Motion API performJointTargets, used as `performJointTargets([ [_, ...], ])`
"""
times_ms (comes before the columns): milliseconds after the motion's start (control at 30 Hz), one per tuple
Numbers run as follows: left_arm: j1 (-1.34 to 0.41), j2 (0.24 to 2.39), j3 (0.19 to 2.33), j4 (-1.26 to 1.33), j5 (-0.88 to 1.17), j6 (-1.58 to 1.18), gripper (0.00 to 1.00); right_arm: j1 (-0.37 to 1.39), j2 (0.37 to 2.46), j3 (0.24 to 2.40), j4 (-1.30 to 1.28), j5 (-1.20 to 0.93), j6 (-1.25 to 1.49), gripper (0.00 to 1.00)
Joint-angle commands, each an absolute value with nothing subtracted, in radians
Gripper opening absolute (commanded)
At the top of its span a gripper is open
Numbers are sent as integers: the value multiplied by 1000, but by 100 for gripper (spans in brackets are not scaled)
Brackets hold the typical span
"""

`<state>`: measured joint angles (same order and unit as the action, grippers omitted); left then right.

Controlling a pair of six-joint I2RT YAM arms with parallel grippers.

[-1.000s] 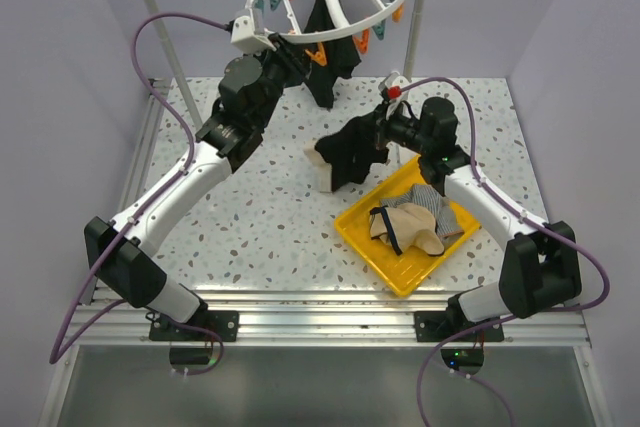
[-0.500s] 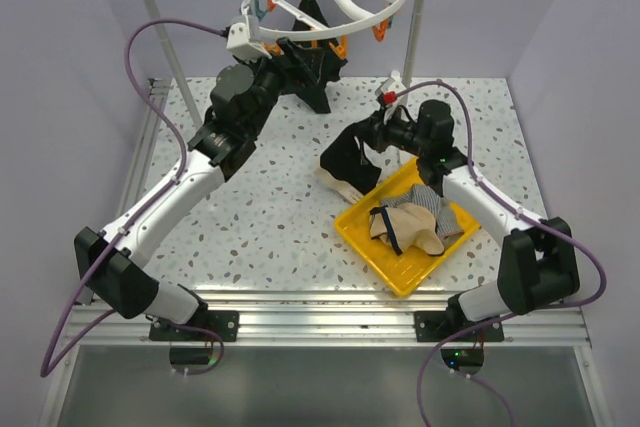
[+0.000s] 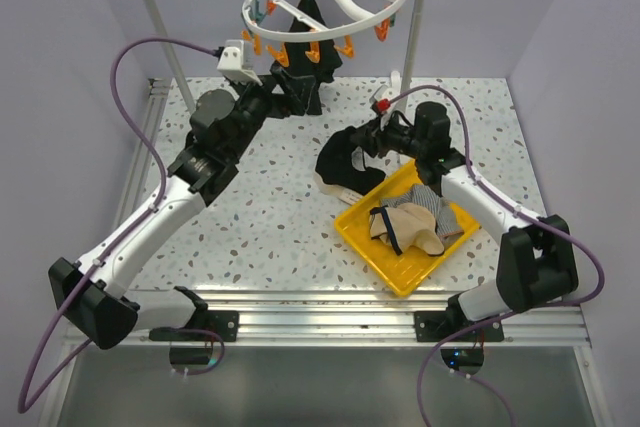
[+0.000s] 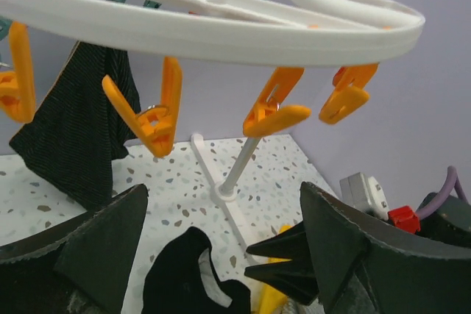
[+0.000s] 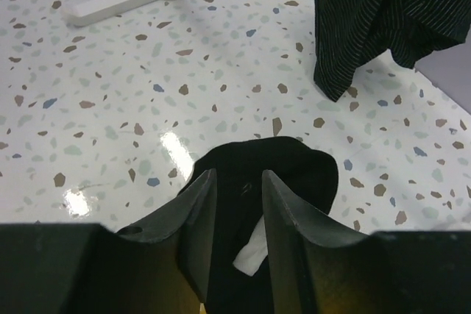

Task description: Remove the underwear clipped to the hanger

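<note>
Black underwear (image 3: 340,162), unclipped, has just been let go by my right claw (image 5: 237,204) at centre of the top view, just left of the yellow tray (image 3: 378,255), presumably its destination. My left claw (image 4: 221,193) gapes wide beneath the hanger (image 4: 221,34) at upper frame, backing away from the remaining clipped black pair (image 4: 81,130).

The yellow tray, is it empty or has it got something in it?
Not empty. The yellow tray holds a beige garment and a grey-and-white striped one, bunched together.

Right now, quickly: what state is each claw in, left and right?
Left claw: open, holding nothing, below the hanger.
Right claw: opening, having just let go of black underwear.
</note>
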<state>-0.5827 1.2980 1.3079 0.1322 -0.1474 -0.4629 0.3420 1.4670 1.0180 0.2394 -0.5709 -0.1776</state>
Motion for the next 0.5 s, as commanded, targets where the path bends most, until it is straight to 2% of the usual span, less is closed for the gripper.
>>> performJointTargets([
  [0,-581,1215,1237,117,-114,-350,88,342,1431,1028,186,-606,-232,36],
  [100,-580,1152,1175,98,-106,-299,91,321,1408,1042,100,-701,-267,54],
  [133,-580,1120,1160,95,-104,-267,91,313,1405,1046,47,-718,-284,72],
  [167,-580,1105,1143,94,-104,-250,94,302,1399,1049,19,-735,-294,84],
  [233,-580,1062,1103,89,-110,-198,96,287,1388,1055,-53,-765,-314,99],
  [267,-578,1048,1091,81,-121,-186,100,267,1385,1057,-78,-784,-324,99],
  [467,-578,937,970,45,-137,-52,100,197,1356,1074,-288,-845,-393,99],
])
